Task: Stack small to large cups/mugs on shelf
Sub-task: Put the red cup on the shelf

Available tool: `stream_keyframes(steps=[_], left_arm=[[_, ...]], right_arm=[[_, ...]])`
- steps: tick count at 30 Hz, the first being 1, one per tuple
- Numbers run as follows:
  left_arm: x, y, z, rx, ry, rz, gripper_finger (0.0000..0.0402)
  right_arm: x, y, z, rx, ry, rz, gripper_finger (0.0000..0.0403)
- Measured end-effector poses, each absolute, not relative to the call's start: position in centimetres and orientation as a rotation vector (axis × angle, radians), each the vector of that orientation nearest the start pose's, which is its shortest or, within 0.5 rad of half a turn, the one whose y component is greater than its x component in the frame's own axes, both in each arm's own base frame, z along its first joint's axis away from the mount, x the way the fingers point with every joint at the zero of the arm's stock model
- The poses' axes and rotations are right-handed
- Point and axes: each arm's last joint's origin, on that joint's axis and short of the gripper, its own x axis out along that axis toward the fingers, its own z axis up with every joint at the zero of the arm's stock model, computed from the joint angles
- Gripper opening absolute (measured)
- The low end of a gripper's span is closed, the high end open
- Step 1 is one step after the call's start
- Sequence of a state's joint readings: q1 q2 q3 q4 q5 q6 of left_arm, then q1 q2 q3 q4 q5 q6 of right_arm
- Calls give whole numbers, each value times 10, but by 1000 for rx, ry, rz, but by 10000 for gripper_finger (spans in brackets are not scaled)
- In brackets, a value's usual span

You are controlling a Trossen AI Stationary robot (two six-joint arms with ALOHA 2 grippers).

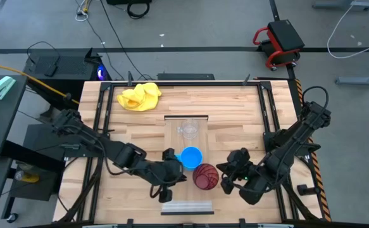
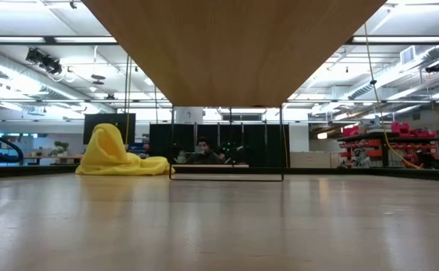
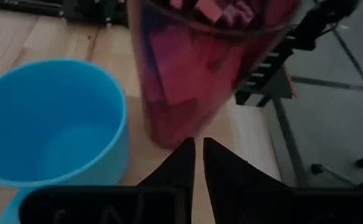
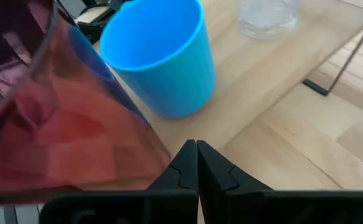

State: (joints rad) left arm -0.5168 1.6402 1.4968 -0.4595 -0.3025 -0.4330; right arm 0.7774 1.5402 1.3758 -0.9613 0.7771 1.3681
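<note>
Nearby, closed left fingers (image 3: 197,163) and closed right fingers (image 4: 195,163) flank red cup (image 1: 205,177) beside blue mug (image 1: 191,157).

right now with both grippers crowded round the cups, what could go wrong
The red cup sits at the shelf's right edge, partly overhanging it; a nudge from the right gripper could tip it off. The blue mug is right against it, so bumping one likely shifts both. The left gripper working close by could clip either cup.
</note>
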Motion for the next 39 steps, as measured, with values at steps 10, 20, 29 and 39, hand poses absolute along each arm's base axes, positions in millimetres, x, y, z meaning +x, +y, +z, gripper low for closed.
stream_keyframes(steps=[10, 20, 29, 39], left_arm=[[340, -185, 322, -196, 568, -110, 33], [339, -185, 321, -208, 582, -105, 35], [332, -192, 317, -214, 626, -104, 29], [323, -197, 310, -217, 719, -79, 24]], right_arm=[[237, 205, 307, 520, 622, -415, 0], [253, 222, 289, 527, 651, -362, 0], [259, 228, 288, 533, 628, -318, 0], [269, 225, 289, 545, 623, -283, 0]])
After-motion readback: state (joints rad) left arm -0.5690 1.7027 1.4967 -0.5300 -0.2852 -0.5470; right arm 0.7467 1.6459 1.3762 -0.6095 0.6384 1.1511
